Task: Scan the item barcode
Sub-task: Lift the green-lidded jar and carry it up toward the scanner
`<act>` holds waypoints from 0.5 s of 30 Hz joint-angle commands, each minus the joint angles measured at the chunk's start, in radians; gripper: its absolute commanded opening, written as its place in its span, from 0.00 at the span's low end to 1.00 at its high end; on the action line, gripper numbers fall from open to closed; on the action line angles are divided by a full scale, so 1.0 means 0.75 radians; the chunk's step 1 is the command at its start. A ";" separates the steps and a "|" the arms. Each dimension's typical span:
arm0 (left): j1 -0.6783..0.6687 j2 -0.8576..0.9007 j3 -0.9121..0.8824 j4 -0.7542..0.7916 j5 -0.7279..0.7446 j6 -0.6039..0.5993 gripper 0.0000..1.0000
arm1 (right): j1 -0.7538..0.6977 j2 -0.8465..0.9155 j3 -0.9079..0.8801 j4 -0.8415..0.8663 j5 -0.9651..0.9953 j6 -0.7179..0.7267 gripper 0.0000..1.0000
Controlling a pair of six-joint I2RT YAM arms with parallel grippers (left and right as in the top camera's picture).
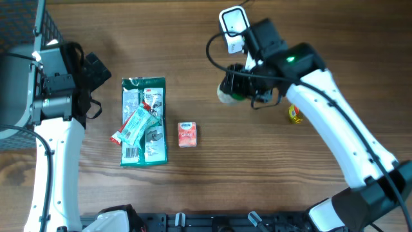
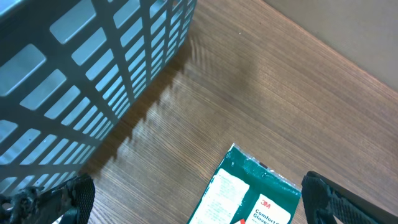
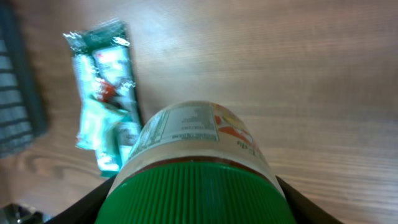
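Right wrist view: a ribbed green lid fills the bottom of the frame, nearest the lens. Lid belongs to a jar [image 3: 199,134] clamped between the two dark fingers of the right gripper [image 3: 198,208], one finger at each lower corner. Pale printed label just beyond the lid, a nutrition panel on its left; no barcode visible from here. Overhead puts the jar right of centre in the upper half of the frame. Beyond the jar is a wood-grain table [image 3: 311,62], with a green packet [image 3: 102,93] at upper left. Left wrist view: left gripper [image 2: 199,208] is wide open and holds nothing, its black fingertips [image 2: 348,199] at the two bottom corners. The green packet's top edge sits between them, flat on the table. Farther back, a grey slotted basket [image 2: 93,62] fills the upper left. Overhead: a small red-ended wrapper [image 1: 134,125] lies diagonally on the green packet, a pink box [image 1: 187,135] is just right of it, and a yellow item [image 1: 295,115] is partly hidden by the right arm.
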 commanded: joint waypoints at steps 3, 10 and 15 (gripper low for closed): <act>0.005 -0.001 0.005 0.004 -0.007 0.012 1.00 | -0.009 -0.007 0.284 -0.080 0.011 -0.161 0.26; 0.005 -0.001 0.005 0.004 -0.007 0.012 1.00 | -0.008 0.064 0.283 0.080 0.339 -0.246 0.17; 0.005 -0.001 0.005 0.004 -0.007 0.012 1.00 | -0.009 0.187 0.282 0.383 0.531 -0.453 0.09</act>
